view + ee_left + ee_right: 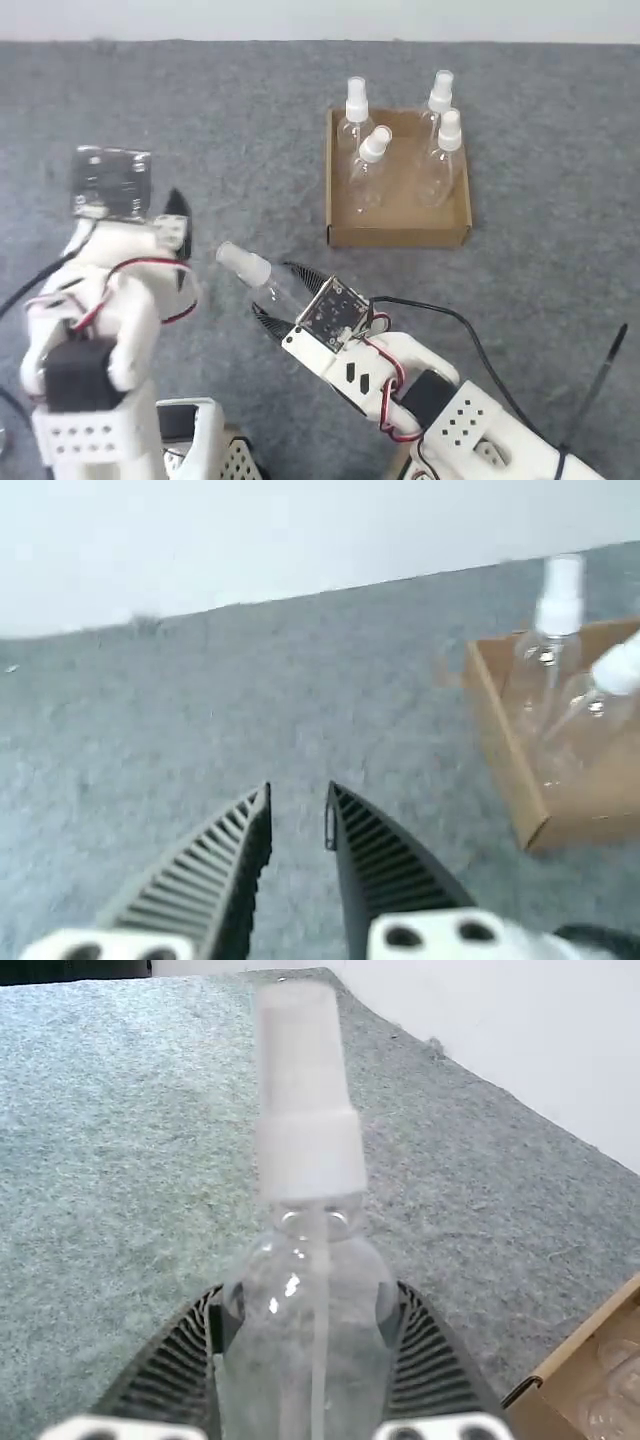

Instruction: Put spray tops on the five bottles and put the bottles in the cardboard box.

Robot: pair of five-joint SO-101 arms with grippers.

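Observation:
My right gripper (278,292) is shut on a clear bottle (268,283) with a white spray top (243,261), held tilted above the grey carpet, left of and in front of the cardboard box (398,233). In the right wrist view the bottle (305,1340) sits between the ribbed fingers (425,1355), its spray top (305,1100) pointing away. Several capped bottles (366,170) stand inside the box. My left gripper (177,232) hangs at the left, mostly shut and holding nothing; its wrist view shows the gripper (298,825) over bare carpet, with the box (510,750) and bottles (548,645) to the side.
The grey carpet (240,130) covers the table, meeting a white wall at the back. A black cable (470,335) trails from the right arm, and a black cable tie (598,380) sticks up at the lower right.

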